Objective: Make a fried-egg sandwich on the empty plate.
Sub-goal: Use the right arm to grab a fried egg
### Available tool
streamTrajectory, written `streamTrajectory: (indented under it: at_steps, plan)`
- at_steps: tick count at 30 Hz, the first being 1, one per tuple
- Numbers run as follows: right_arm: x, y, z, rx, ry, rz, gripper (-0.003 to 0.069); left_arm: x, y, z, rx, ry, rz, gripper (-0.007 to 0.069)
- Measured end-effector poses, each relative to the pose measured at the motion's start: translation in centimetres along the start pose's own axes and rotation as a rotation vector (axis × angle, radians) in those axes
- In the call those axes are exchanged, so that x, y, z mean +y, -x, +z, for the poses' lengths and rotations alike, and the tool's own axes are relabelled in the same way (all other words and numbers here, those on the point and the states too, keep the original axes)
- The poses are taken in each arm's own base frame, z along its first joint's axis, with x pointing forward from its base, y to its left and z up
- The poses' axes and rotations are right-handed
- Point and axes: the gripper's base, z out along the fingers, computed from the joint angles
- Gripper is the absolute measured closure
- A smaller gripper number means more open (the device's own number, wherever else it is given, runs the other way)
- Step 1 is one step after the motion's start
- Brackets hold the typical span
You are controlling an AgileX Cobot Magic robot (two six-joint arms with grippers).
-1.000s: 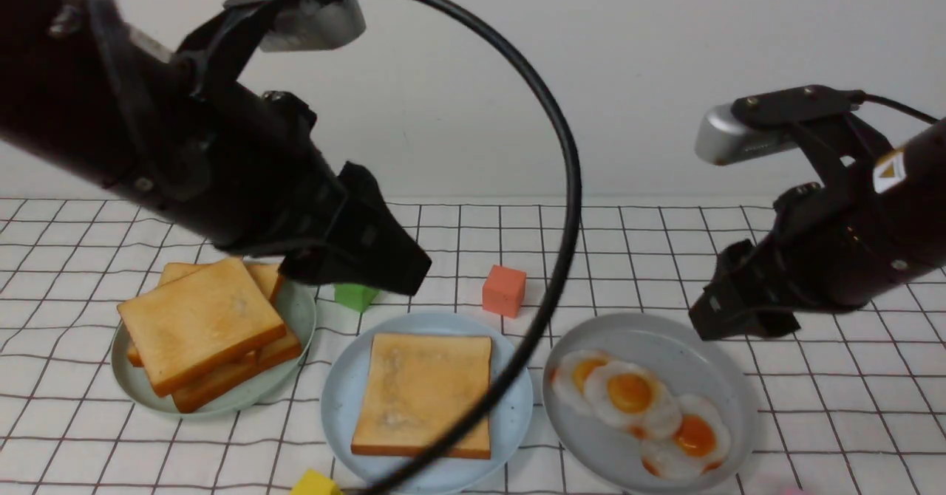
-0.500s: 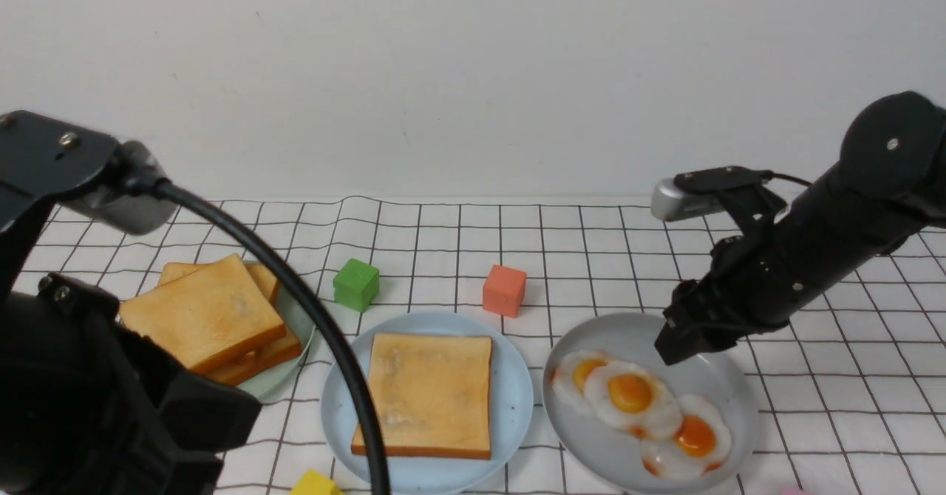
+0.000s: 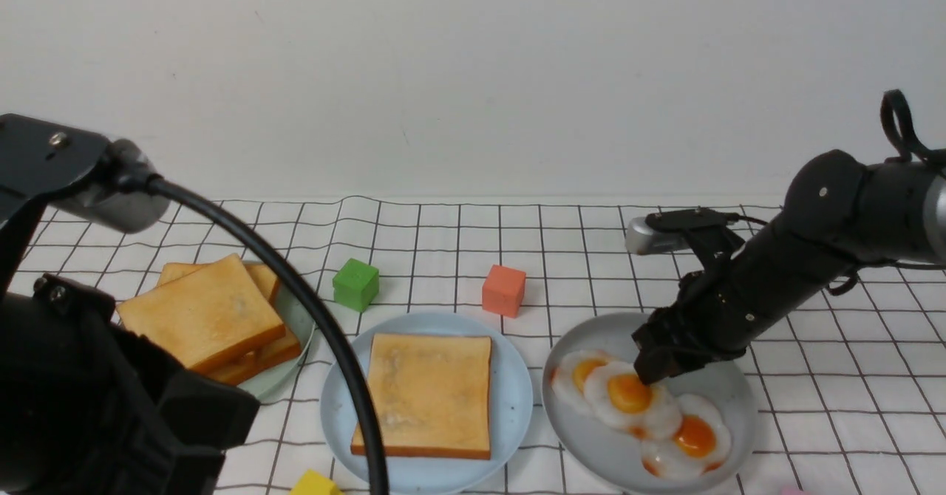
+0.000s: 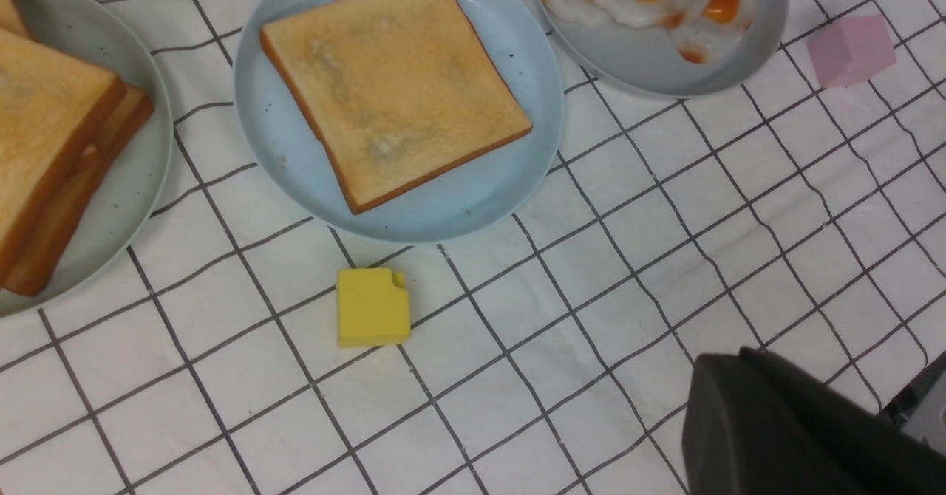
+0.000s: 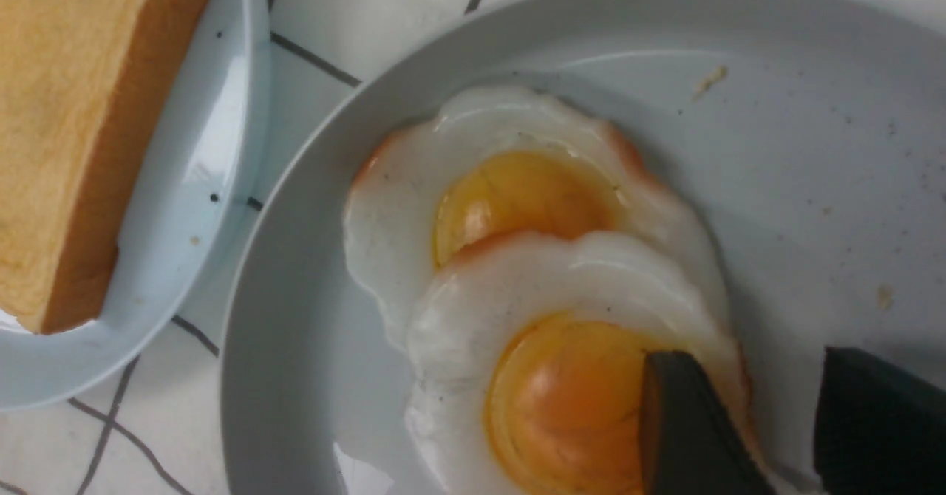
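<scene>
The light blue plate (image 3: 511,406) sits front centre with one toast slice (image 3: 425,391) alone on it; both also show in the left wrist view, plate (image 4: 266,133) and slice (image 4: 392,81). No stacked sandwich shows. A grey plate (image 3: 733,406) holds three overlapping fried eggs. My right gripper (image 3: 654,368) is open and low over the middle egg (image 3: 628,395). In the right wrist view (image 5: 746,421) one finger (image 5: 687,421) lies over that egg's yolk (image 5: 562,399) and the other over bare plate (image 5: 813,148). My left gripper (image 3: 247,412) is shut and empty, at the front left above the cloth (image 4: 720,366).
A pale green plate (image 3: 295,318) at the left holds a stack of toast slices (image 3: 199,318). A green cube (image 3: 355,284) and a red cube (image 3: 504,290) stand behind the plates. A yellow block (image 4: 372,307) and a pink cube (image 4: 850,49) lie near the front edge. My left arm's cable (image 3: 332,347) crosses the blue plate's left side.
My left arm has pulled back from above the plates to the front left. My right gripper has come down and leftward onto the grey plate, over the middle egg.
</scene>
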Motion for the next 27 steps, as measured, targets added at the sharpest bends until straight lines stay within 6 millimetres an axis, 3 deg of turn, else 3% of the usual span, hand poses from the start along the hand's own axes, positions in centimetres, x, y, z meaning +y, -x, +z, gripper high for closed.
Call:
streamTrajectory:
  at_steps: [3,6,12,20,27]
  plan:
    - [0.0,0.0,0.2,0.004,0.015,0.003,0.0384,0.0,0.0,0.0,0.001,0.0,0.0,0.0638]
    - [0.1,0.0,0.3,0.012,0.026,-0.001,0.0441,0.0,0.0,0.0,0.001,0.0,0.0,0.0638]
    - [0.0,-0.1,0.6,0.024,0.032,-0.001,0.0651,0.1,0.0,0.0,0.001,0.006,0.003,0.0637]
    - [0.0,-0.1,0.6,0.026,0.034,-0.001,0.0655,0.1,-0.1,0.0,0.005,0.008,0.004,0.063]
    - [0.6,0.2,-0.8,0.014,0.043,-0.021,0.0655,0.1,-0.1,0.0,0.008,0.009,0.004,0.0627]
